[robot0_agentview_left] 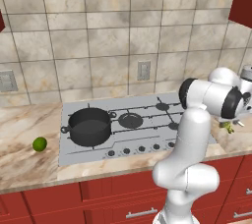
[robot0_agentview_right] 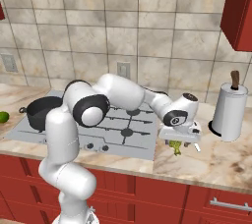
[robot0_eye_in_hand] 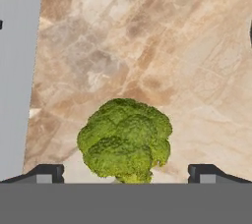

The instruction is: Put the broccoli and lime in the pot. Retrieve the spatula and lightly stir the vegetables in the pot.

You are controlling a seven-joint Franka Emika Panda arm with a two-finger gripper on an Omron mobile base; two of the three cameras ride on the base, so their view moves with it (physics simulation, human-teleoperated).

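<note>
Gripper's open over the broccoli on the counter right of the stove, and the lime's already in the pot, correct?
Not quite. The lime isn't in the pot; the left base view shows it lying on the counter left of the stove, apart from the pot. The rest holds: the gripper is open over the broccoli on the counter right of the stove.

Beige tiled wall (robot0_agentview_left: 113, 36) behind a marble counter (robot0_agentview_left: 29, 164); red cabinets (robot0_agentview_right: 162, 193) below, outlet (robot0_agentview_left: 143, 70) above the stove (robot0_agentview_left: 147, 134).

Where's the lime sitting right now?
The lime sits on the marble counter left of the stove, near the dark pot; the right base view shows it at its far left edge.
</note>
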